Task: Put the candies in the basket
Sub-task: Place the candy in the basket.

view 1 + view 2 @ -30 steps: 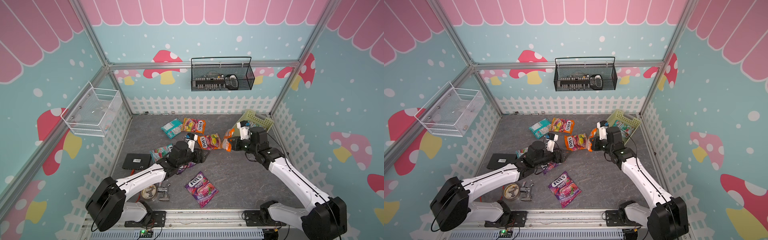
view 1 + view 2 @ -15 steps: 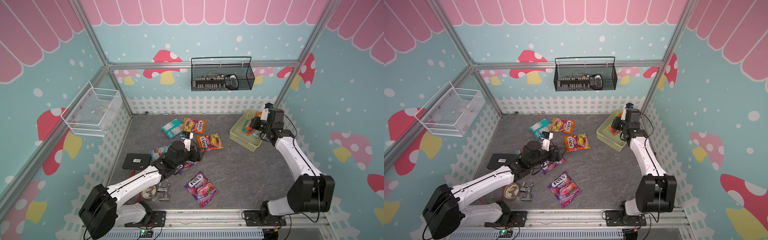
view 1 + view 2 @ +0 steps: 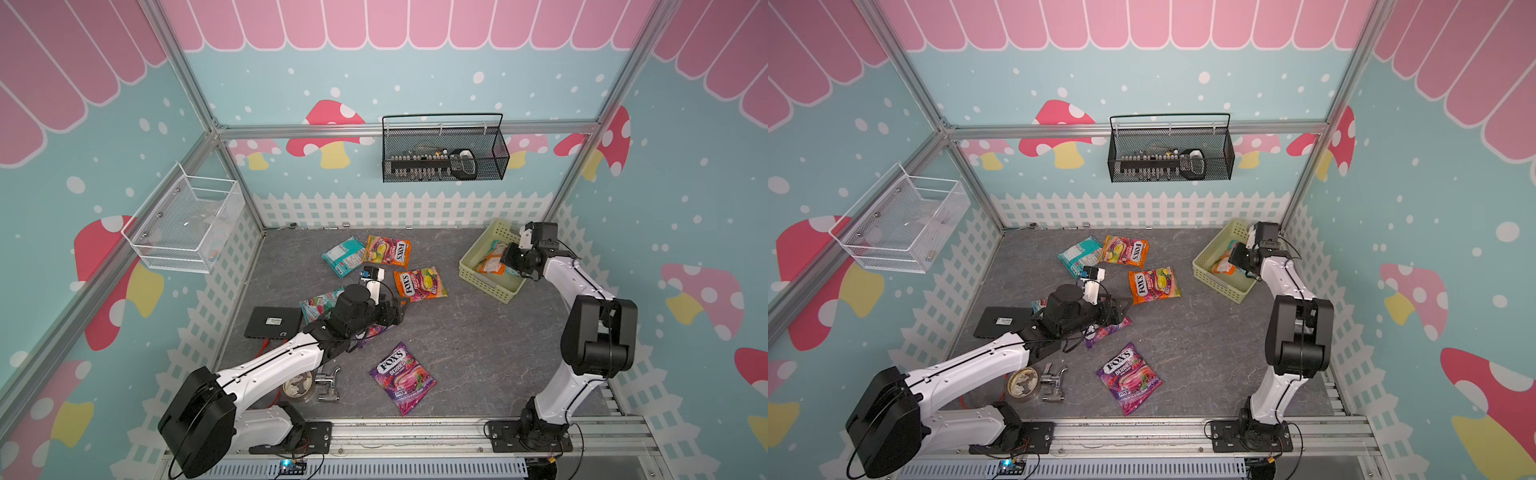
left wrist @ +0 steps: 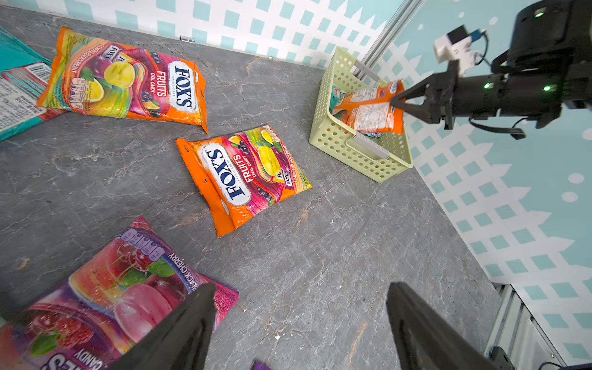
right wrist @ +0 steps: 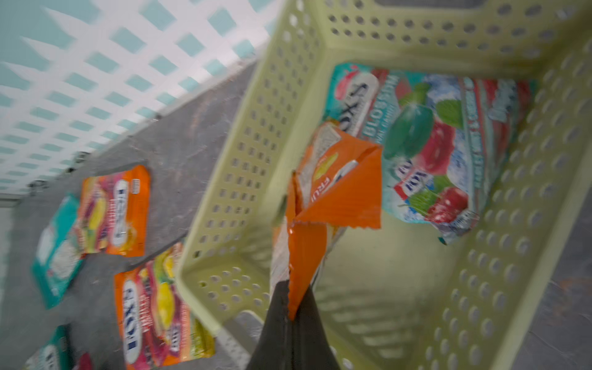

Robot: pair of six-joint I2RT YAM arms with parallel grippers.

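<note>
My right gripper (image 5: pixel 293 307) is shut on a corner of an orange candy bag (image 5: pixel 339 192), which hangs into the pale yellow-green basket (image 3: pixel 482 286) at the back right. A teal candy bag (image 5: pixel 426 134) lies inside the basket. My left gripper (image 4: pixel 299 288) is open low over the floor, beside a purple candy bag (image 4: pixel 121 288), with nothing between its fingers. Two orange bags (image 3: pixel 419 282) (image 3: pixel 386 250), a teal bag (image 3: pixel 345 262) and another purple bag (image 3: pixel 401 376) lie on the grey floor. One more teal bag (image 3: pixel 318 301) is partly hidden under the left arm.
A black box (image 3: pixel 272 322), a tape roll (image 3: pixel 297 384) and a metal fitting (image 3: pixel 328 384) lie at the front left. A black wire basket (image 3: pixel 444 153) hangs on the back wall and a white one (image 3: pixel 183 224) on the left wall. White fencing rings the floor.
The right gripper has carried the orange bag from mid-floor to over the basket. The left gripper has opened wider and shifted slightly toward the front left.
</note>
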